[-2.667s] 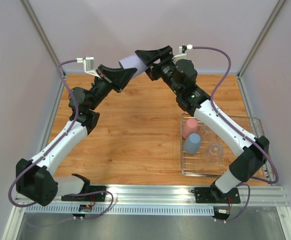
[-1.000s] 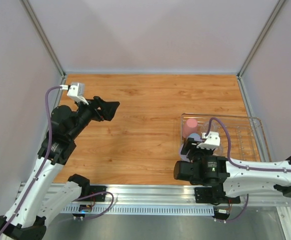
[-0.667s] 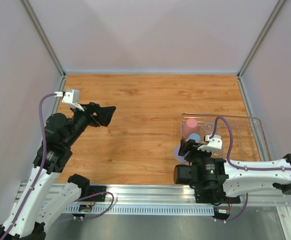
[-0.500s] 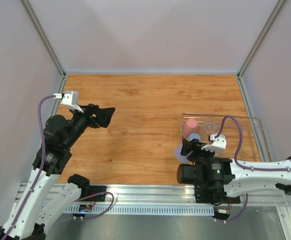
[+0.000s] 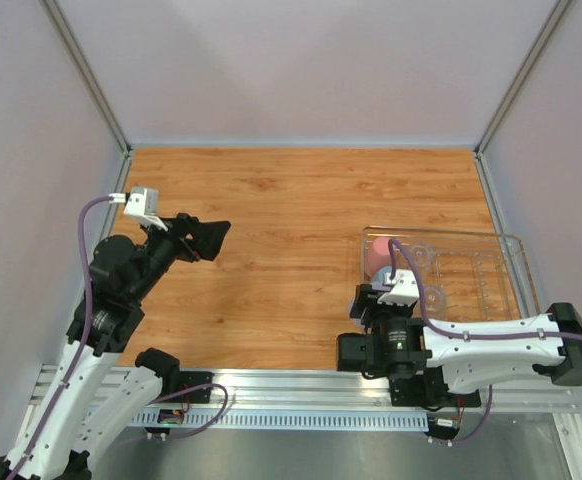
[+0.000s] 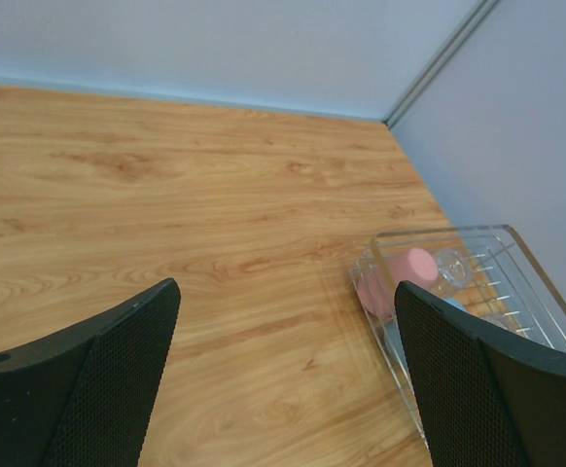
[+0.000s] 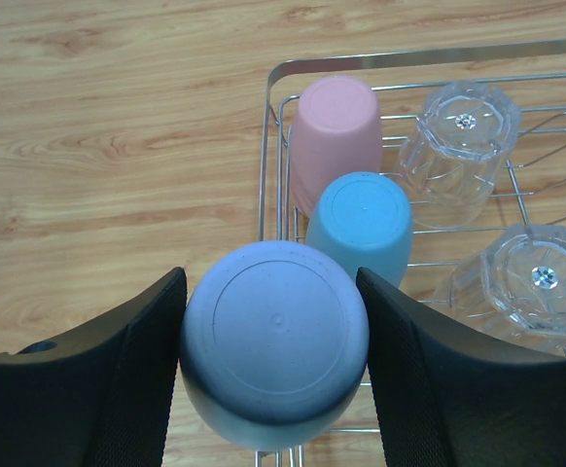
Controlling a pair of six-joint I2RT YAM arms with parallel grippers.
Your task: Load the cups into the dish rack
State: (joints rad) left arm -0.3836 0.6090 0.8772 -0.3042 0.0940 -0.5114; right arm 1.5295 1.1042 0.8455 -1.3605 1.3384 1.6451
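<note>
Now my right gripper point(image 7: 271, 384) pinches the lavender cup point(image 7: 273, 331) base-up, for draining, over the dish rack's point(image 7: 409, 55) corner; my left gripper point(image 6: 283, 384) hangs spread, clear.

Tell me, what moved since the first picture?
The right gripper carried the lavender cup from the far side down to the near left corner of the dish rack. The left gripper let go and pulled back, open. The pink cup and blue cup stayed put.
</note>
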